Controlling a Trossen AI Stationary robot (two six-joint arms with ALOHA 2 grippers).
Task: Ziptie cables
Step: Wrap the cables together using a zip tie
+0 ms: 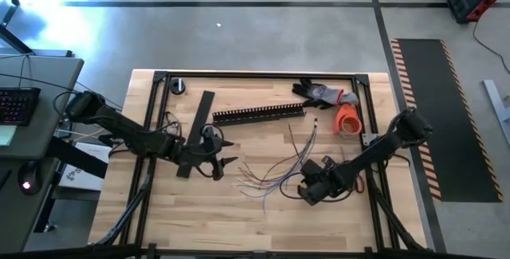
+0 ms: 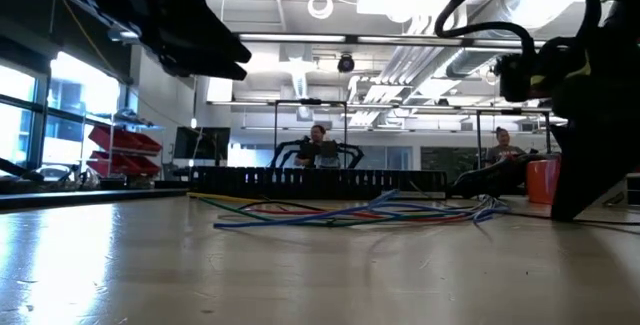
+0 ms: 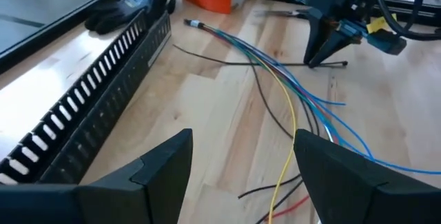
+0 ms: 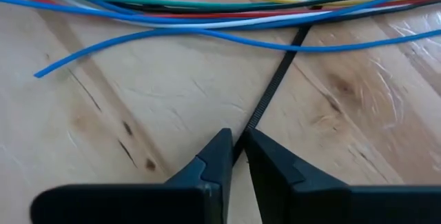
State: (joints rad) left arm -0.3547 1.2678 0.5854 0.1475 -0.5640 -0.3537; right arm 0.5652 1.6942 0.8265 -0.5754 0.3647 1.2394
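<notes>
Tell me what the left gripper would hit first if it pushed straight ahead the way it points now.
Probably the cables: the open left gripper points across bare wood at the fanned wires. The black slotted channel runs alongside, off that line. Farther on is the right gripper; depth is unclear.

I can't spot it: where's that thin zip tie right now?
The ziptie lies on the table's right half, passing under the cables, its end between the jaws of the right gripper, which are closing on it.
</notes>
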